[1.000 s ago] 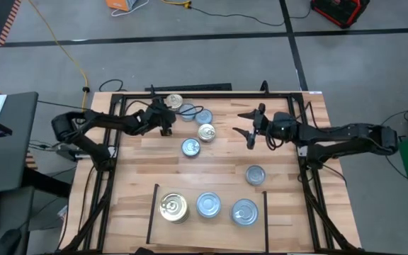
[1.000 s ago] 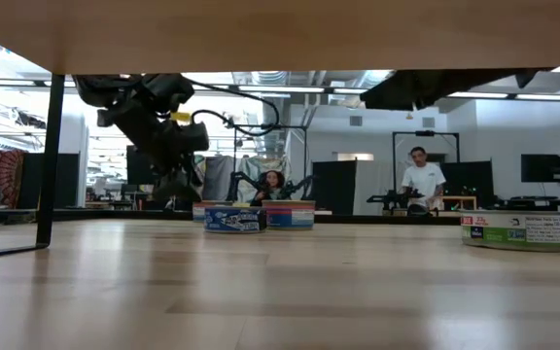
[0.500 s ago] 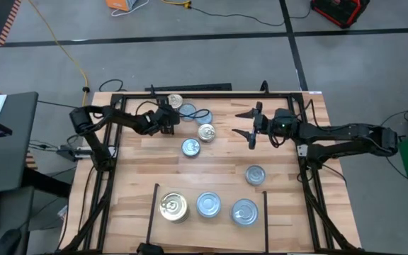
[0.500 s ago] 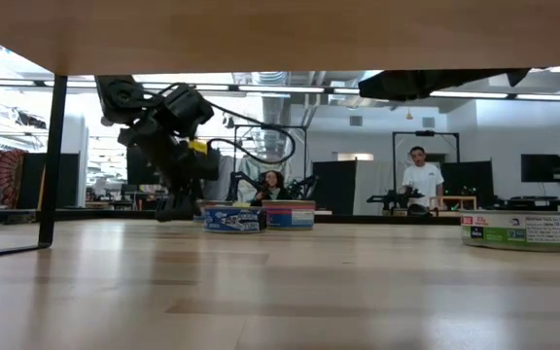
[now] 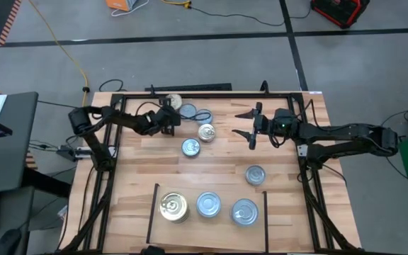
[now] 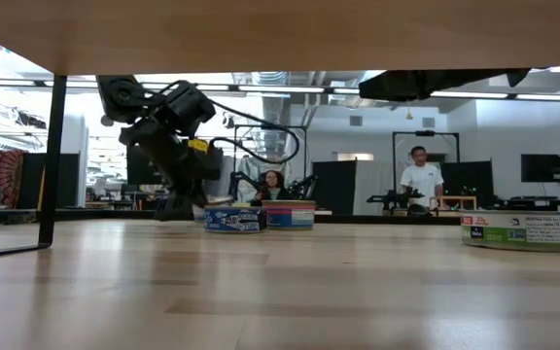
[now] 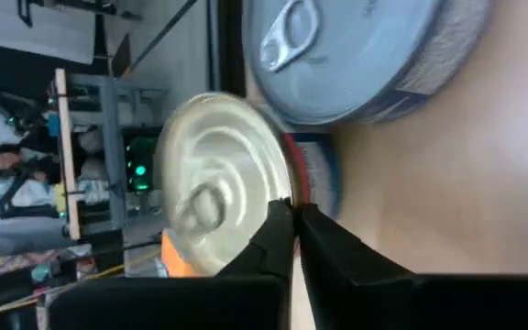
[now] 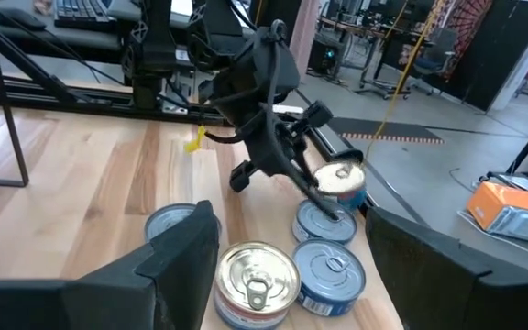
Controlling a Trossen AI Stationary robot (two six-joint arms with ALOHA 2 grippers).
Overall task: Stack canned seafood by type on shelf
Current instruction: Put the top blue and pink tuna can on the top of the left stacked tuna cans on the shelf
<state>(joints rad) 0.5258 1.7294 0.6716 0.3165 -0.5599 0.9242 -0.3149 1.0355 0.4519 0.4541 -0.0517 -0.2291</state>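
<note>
Several flat round tins of canned seafood lie near the table's far edge: a gold-topped tin (image 5: 175,102), silver-topped ones (image 5: 188,110) (image 5: 202,115) (image 5: 190,146) and another gold one (image 5: 206,132). One silver tin (image 5: 255,174) lies alone toward the right. On the shelf (image 5: 225,195) at the near edge rest a gold tin (image 5: 173,207) and two silver tins (image 5: 208,205) (image 5: 244,211). My left gripper (image 5: 169,117) is shut, low beside the far gold tin (image 7: 214,183). My right gripper (image 5: 250,124) hangs open above the far right, holding nothing. My left gripper's shut fingertips (image 7: 282,213) lie against the rim (image 7: 286,188) of the gold-topped tin, on the tin's near side. The fingers slant down from the table's left. Whether they pinch the rim, I cannot tell. The tin rests on the table.
A black metal frame (image 5: 211,94) runs along the table's edges, with an upright post (image 6: 51,156) in the low view. Bare wood lies in the table's middle (image 5: 218,166). People (image 6: 423,180) are in the room beyond the table.
My left gripper has sunk toward the table and moved a little toward the far gold-topped tin, its arm drawing in over the table. Its fingers have come shut beside that tin. The tins stay where they were.
</note>
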